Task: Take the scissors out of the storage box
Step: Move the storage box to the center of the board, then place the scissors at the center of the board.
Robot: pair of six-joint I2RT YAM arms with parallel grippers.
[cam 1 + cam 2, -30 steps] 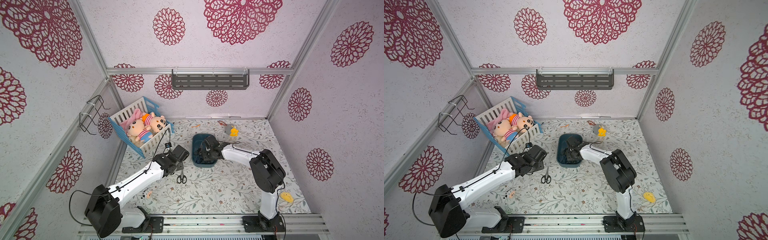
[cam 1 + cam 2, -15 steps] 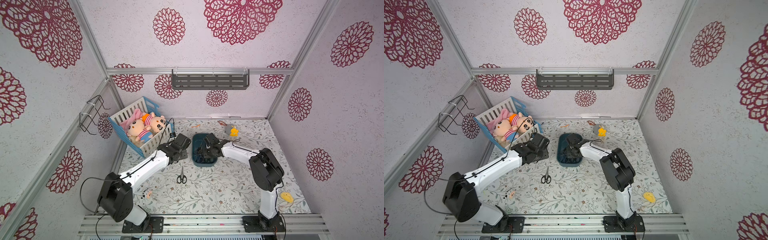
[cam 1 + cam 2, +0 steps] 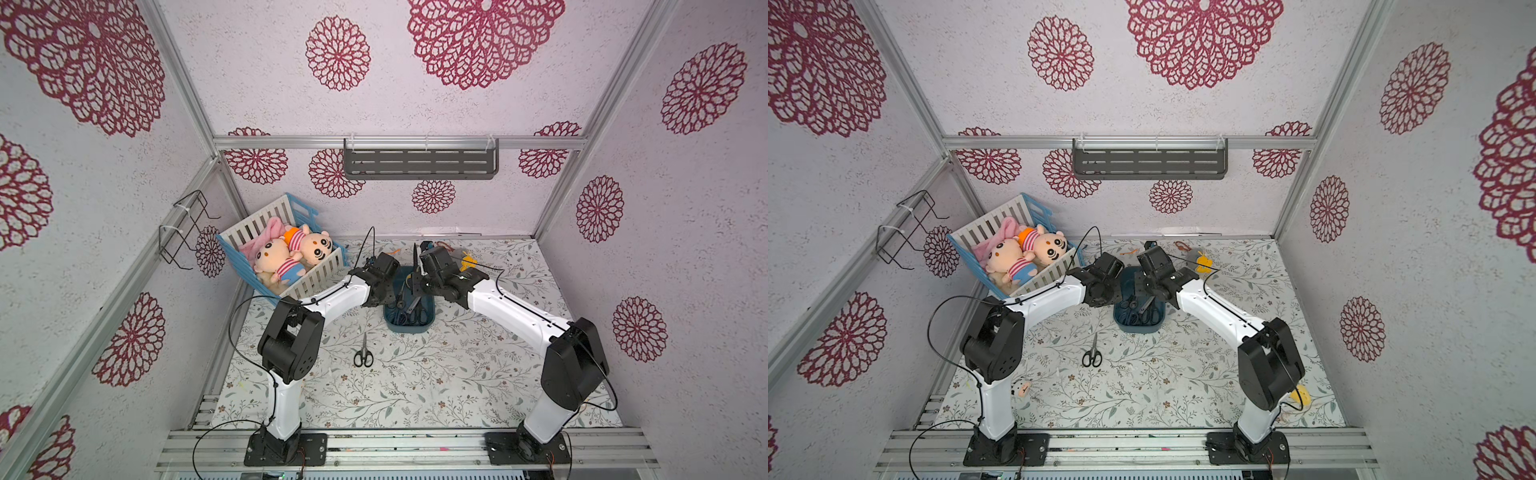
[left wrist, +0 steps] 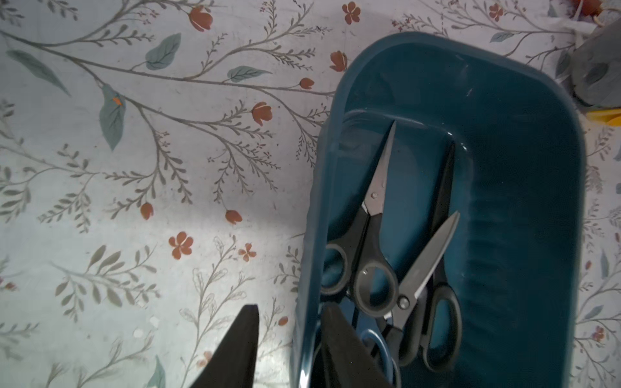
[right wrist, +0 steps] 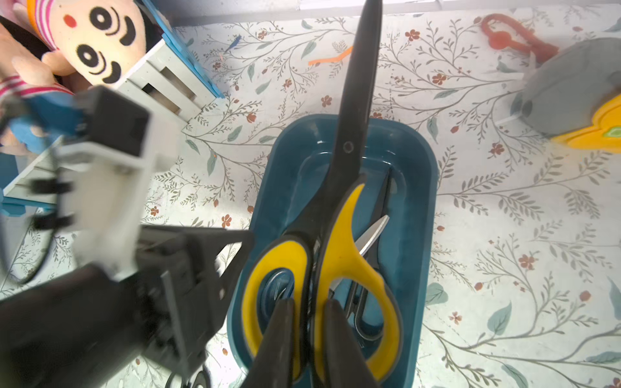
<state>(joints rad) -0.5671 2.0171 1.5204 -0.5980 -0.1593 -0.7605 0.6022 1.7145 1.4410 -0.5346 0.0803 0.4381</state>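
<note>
The dark teal rounded-rectangular plastic storage box (image 3: pixel 409 330) stands on the floral-patterned bench (image 3: pixel 457 374), toward its rear centre, between the two arms. The right gripper (image 5: pixel 308 302) has its fingers (image 5: pixel 339 336) pinching the yellow-and-black-handled scissors (image 5: pixel 339 208) on the handle, between the two finger loops. This pair hangs above the box, with its dark blades closed and pointing away from the wrist. The left gripper (image 4: pixel 291 307) has its fingers (image 4: pixel 235 352) spread astride one long wall of the box, one outside and one inside, with a gap visible between the outer finger and the wall. Inside the box lie black-handled scissors (image 4: pixel 366 248), overlapping one another, and a blue handle loop (image 4: pixel 373 339). One separate black-handled pair (image 3: pixel 363 353) lies flat on the bench in front of the box, apart from it.
</note>
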